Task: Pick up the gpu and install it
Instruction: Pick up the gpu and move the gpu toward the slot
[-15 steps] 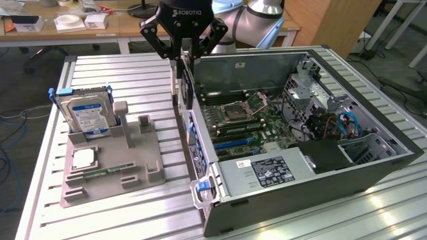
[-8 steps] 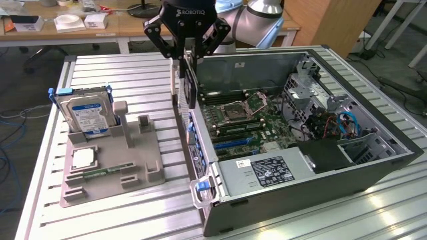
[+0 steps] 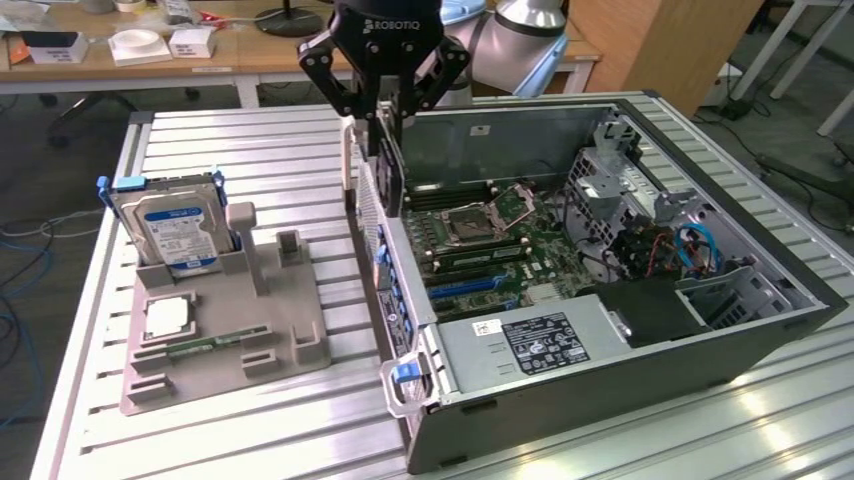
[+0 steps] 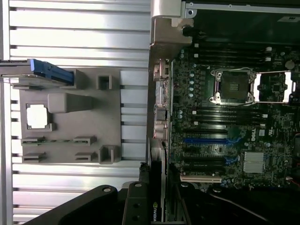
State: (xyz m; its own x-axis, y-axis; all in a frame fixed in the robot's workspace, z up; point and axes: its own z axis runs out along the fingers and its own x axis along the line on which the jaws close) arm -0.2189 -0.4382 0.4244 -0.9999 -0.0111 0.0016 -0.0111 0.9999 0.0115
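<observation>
Your claw grips the gpu, hanging upright above the case wall; slots lie to the exterior view's right.

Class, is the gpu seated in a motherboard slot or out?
Out. The gpu hangs upright from the gripper, beside the case's rear wall; the blue slots lie bare.

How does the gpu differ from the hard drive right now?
The gpu hangs clamped in the gripper over the edge of the computer case; the hard drive stands slotted in the grey holder. The gpu looks dark and thin, the hard drive silver with a blue label. Both are upright.
</observation>
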